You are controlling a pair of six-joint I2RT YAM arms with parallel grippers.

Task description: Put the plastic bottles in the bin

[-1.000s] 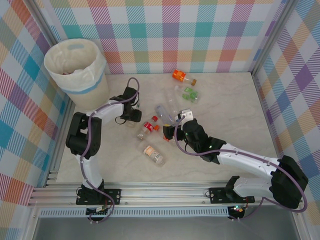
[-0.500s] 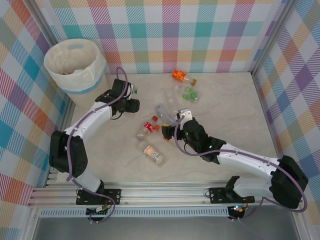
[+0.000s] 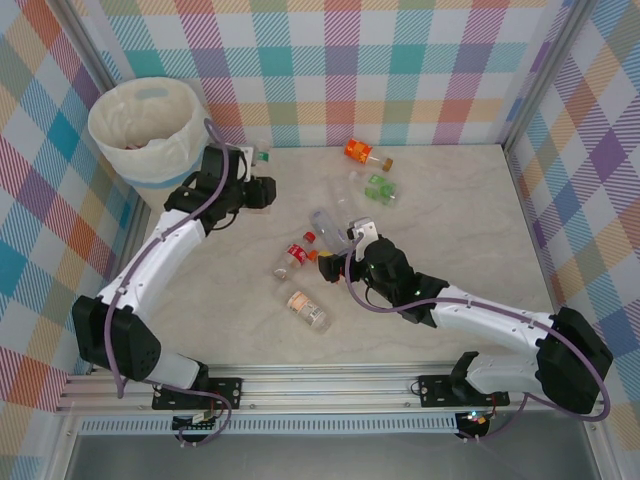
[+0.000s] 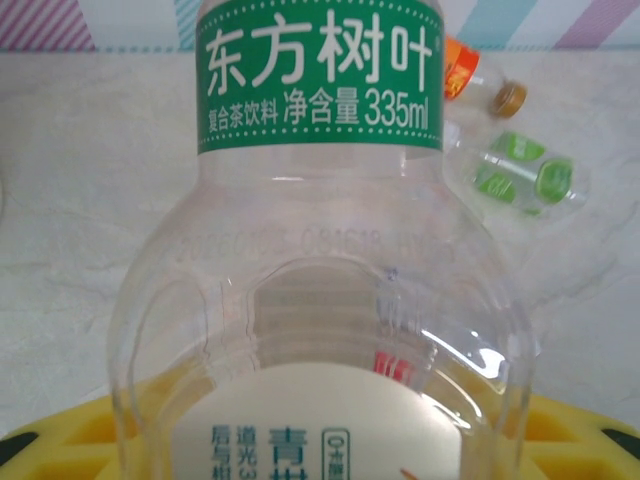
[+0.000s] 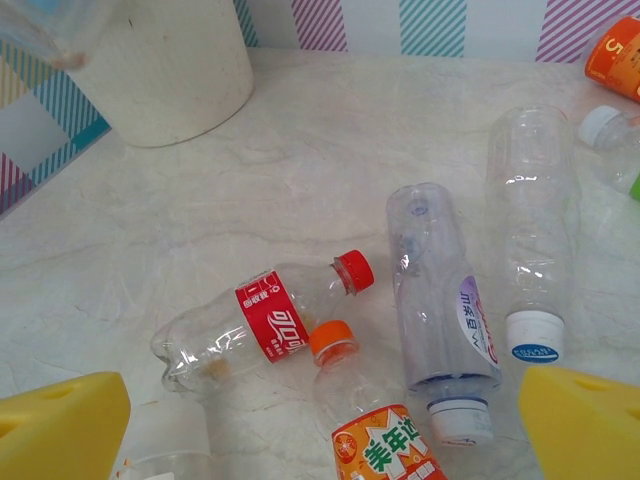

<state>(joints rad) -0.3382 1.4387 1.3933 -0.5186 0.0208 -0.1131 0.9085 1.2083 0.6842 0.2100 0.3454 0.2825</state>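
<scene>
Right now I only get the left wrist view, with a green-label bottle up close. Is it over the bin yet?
Observer: Not yet. From the top, the left gripper with the bottle is beside the bin, to its right.
Operator: What is the other arm doing?
Observer: The right gripper is open above an orange-capped bottle lying on its side.
Operator: Anything else near that one?
Observer: A red-label bottle lies close beside it.
</scene>
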